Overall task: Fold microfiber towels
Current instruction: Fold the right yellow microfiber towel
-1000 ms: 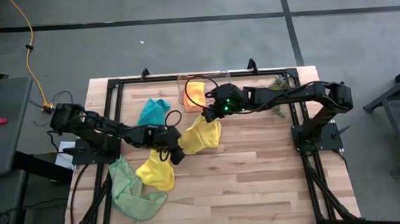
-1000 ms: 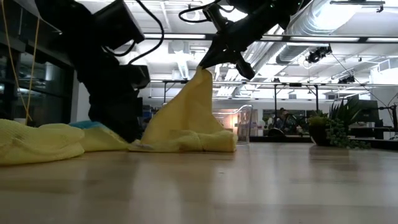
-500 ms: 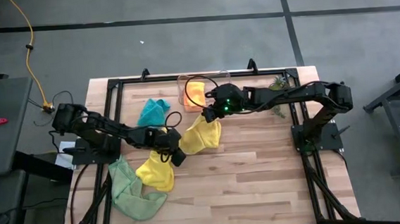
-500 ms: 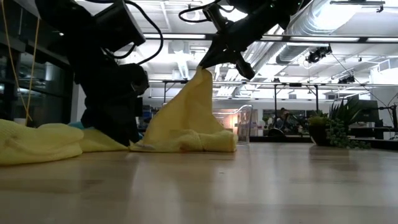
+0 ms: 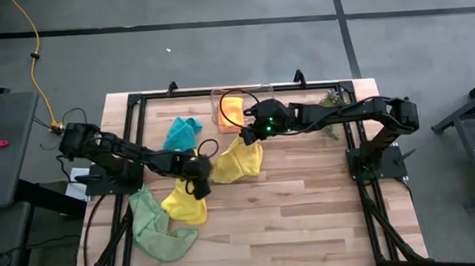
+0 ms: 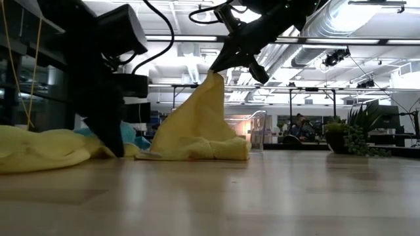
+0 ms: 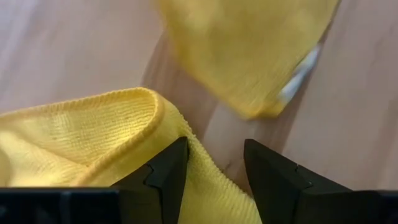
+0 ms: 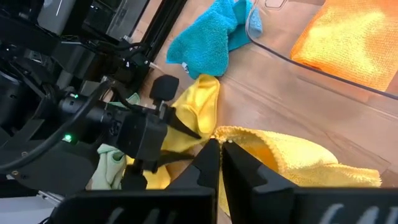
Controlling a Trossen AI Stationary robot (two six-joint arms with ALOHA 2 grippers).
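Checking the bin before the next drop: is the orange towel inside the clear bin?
Yes, the orange towel lies inside the clear bin.

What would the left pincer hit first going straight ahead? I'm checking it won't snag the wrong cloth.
Probably the edge of the lower yellow towel, already between the left pincer. Bare table and the lifted yellow towel lie beyond; depth unclear.

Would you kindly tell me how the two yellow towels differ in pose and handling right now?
The right yellow towel is pinched at one corner by the right claw, shut on it, and pulled into a peak. The left yellow towel lies crumpled flat, its edge between the left claw's open fingers, ungripped. Both are plain yellow and unfolded.
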